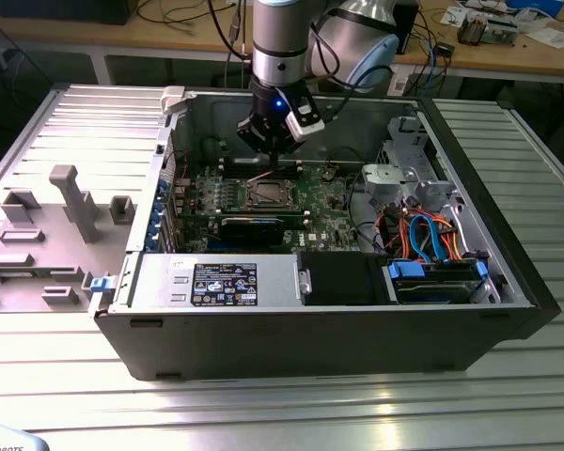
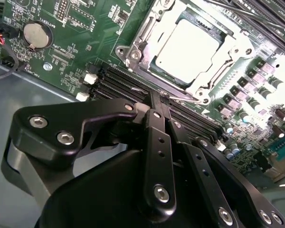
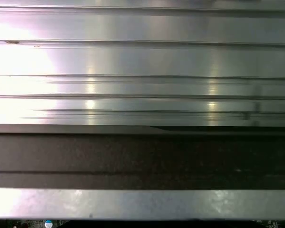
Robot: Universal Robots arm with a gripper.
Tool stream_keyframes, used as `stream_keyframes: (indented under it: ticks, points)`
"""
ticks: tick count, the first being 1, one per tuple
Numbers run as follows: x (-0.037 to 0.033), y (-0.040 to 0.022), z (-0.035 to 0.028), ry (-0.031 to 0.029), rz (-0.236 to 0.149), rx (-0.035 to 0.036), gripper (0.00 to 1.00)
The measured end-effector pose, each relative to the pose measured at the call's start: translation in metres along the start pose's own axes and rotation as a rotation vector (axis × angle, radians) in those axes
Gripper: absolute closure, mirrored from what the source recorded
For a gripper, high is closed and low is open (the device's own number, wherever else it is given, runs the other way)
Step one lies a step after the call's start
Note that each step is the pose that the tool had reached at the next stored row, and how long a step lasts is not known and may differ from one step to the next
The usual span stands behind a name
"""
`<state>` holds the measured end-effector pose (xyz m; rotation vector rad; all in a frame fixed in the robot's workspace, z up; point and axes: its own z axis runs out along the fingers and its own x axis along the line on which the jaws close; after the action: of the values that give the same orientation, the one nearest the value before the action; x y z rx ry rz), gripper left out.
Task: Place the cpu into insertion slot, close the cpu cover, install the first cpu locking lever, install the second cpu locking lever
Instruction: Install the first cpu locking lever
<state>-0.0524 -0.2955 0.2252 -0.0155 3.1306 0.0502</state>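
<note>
Okay, pincer [image 2: 160, 101] clenched on nothing, tips just beside cpu cover [image 2: 141, 35]; a sideways slip risks gouging the memory slots [image 2: 115, 81].

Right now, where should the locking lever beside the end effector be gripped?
Likely the bent end of the locking lever, which juts clear of the cpu cover; the rest stands angled away from the frame. Come from above, on the side of the memory slots.
</note>
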Motion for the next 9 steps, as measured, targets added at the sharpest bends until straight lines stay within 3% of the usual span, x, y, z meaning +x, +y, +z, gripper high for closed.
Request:
stream_keyframes:
  ticks: [9]
  points:
    - [-0.005, -0.0001, 0.006, 0.0, 0.0, 0.0022, 0.89]
